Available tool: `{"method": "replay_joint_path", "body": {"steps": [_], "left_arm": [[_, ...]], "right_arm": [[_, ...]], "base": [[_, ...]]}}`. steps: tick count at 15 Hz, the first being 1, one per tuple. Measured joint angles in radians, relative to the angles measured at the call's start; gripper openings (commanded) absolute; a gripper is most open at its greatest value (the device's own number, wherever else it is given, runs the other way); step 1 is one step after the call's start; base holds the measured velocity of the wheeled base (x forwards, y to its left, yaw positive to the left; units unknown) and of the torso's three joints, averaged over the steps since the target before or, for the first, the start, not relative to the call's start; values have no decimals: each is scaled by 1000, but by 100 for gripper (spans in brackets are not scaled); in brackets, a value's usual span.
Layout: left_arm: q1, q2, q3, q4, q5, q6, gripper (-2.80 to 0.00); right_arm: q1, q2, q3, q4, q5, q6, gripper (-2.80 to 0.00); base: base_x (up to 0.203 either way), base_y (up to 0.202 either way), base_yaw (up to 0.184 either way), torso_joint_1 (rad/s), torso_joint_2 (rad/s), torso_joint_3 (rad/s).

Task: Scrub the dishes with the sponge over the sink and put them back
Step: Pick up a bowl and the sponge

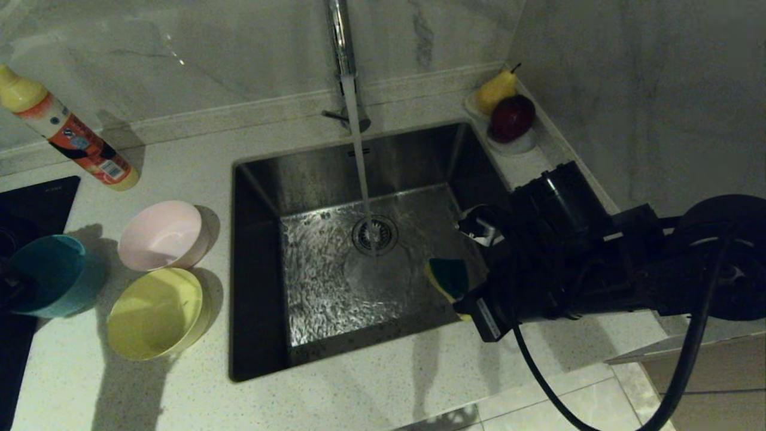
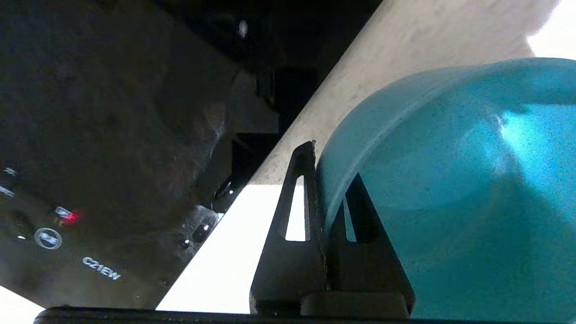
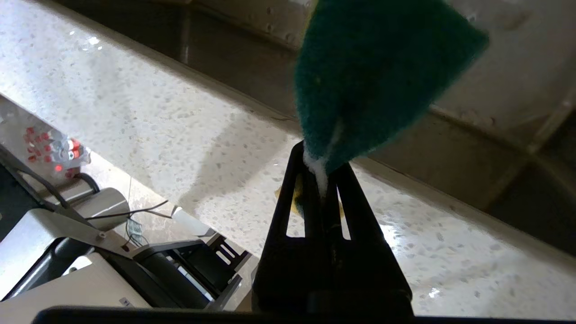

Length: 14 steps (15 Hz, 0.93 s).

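My left gripper (image 2: 330, 162) is shut on the rim of the blue bowl (image 2: 450, 180), one finger inside and one outside. In the head view that blue bowl (image 1: 51, 275) sits tilted at the far left, at the edge of the cooktop. The pink bowl (image 1: 161, 234) and the yellow bowl (image 1: 157, 312) stand upright on the counter left of the sink (image 1: 311, 173). My right gripper (image 3: 320, 157) is shut on the sponge (image 3: 378, 76), green side showing. It holds the sponge (image 1: 449, 276) over the sink's right front corner.
Water runs from the chrome tap (image 1: 339, 36) onto the drain strainer (image 1: 374, 234). A yellow bottle (image 1: 72, 134) stands at the back left. A white dish with a pear and an apple (image 1: 508, 114) stands in the back right corner. The black cooktop (image 1: 30, 197) is at the left.
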Motion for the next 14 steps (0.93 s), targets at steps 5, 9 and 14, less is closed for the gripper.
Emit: {"method": "replay_joint_path", "body": {"steps": [5,9,14], "left_arm": [[1,-119,-35,6,2,-7,-280],[-15,-235,-136,65,-5,-4,-280],[-282,-274,-244,185,5,-19,-280]], "right_arm": [[0,-12,11,1,1,1,-280],[1,-20,13,2,1,2,-280],[2,-54,23,2,1,43,-280]], "base": [[0,0,0,0,0,0],[0,0,0,0,0,0],[0,0,0,0,0,0]]}}
